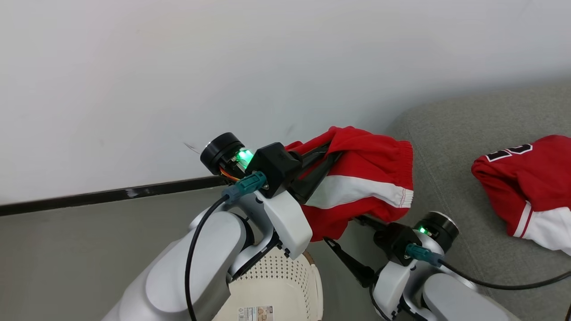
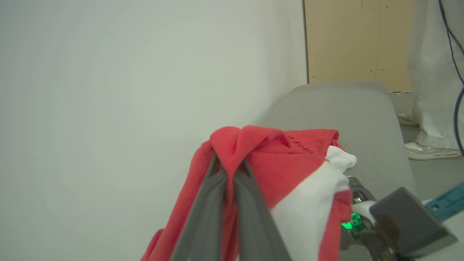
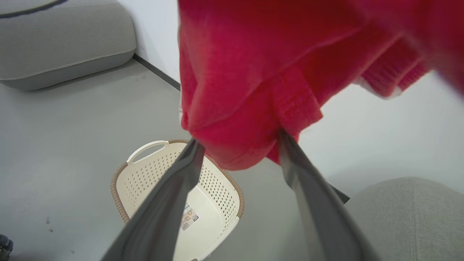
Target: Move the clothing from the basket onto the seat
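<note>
Half done, judging by the head view: the jersey (image 1: 531, 187) lies on the sofa (image 1: 446, 133), and the shorts (image 1: 361, 178) hang from the left gripper (image 1: 332, 154), raised beyond the basket (image 1: 290, 276). Left wrist view: its fingers (image 2: 203, 217) pinch a fold tight. Right wrist view: the right gripper (image 3: 240, 139) is spread wide at the hem, clamping nothing. The shorts should go well over the sofa before release.

I see the white-panelled red shorts (image 1: 366, 178) hanging bunched from my left gripper (image 2: 230, 165) beside the grey sofa (image 1: 446, 147), the numbered red jersey (image 1: 531, 187) crumpled on its cushion, and the cream perforated basket (image 1: 285, 276) upright on the floor.
</note>
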`<state>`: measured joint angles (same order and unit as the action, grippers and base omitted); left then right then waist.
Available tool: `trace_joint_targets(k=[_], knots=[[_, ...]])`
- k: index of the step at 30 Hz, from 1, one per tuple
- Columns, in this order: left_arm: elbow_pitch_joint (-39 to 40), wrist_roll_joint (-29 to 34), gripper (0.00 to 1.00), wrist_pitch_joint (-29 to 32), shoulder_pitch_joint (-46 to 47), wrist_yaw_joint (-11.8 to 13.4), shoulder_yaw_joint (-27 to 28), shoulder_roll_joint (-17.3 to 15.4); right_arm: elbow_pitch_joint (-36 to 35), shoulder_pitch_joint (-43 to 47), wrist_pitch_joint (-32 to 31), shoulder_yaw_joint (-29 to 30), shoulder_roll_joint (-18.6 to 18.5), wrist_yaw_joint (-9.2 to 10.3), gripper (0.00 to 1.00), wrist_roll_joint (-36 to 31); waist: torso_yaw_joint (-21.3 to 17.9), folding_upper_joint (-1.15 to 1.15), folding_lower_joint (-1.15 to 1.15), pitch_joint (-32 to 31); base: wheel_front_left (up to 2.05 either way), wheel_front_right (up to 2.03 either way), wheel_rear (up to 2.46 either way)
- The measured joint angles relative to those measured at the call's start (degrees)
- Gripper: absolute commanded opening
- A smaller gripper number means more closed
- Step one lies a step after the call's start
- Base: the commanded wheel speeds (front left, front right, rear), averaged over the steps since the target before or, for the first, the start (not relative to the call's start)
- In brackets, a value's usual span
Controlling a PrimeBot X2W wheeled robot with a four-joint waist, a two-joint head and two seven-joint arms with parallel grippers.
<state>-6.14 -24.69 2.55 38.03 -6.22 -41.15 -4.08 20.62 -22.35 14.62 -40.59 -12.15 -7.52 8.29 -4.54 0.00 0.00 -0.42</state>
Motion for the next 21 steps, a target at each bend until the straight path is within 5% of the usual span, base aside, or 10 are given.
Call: trace_joint_targets(k=[11, 13, 15, 16, 17, 21], knots=[[0.6, -0.4, 0.00, 1.2, -0.1, 0.1, 0.0, 0.0, 0.9, -3.1, 0.0, -3.3, 2.4, 0.00, 1.00, -1.5, 1.1, 0.00, 0.00, -0.1, 0.00, 0.00, 0.00], [0.7, -0.5, 0.00, 1.5, -0.2, 0.3, 0.0, 0.0, 1.7, -4.1, 0.0, -4.0, 2.6, -0.01, 0.51, -2.6, 1.2, 0.00, 0.00, -0.1, 0.00, 0.00, 0.00], [0.8, -0.5, 0.00, 1.7, -0.6, 0.4, 0.0, 0.0, 1.9, -5.1, 0.0, -4.1, 2.7, -0.01, 0.19, -3.5, 1.2, 0.00, 0.00, -0.1, 0.00, 0.00, 0.00], [0.8, -0.5, 0.00, 1.9, -0.9, 0.4, 0.0, 0.0, 1.8, -5.5, 0.0, -4.1, 2.8, -0.01, 0.19, -3.9, 1.2, 0.00, 0.00, 0.0, 0.00, 0.00, 0.00], [0.8, -0.5, 0.00, 1.9, -1.1, 0.6, 0.0, -0.1, 1.9, -5.8, 0.0, -4.0, 2.9, -0.01, 0.00, -4.0, 1.2, 0.00, 0.00, 0.0, 0.00, 0.00, 0.00], [0.8, -0.6, 0.00, 2.2, -1.2, 1.0, 0.3, -0.5, 2.2, -6.1, 0.0, -4.0, 3.4, -0.01, 0.00, -3.7, 1.0, 0.00, 0.00, 0.2, 0.00, 0.00, 0.00]])
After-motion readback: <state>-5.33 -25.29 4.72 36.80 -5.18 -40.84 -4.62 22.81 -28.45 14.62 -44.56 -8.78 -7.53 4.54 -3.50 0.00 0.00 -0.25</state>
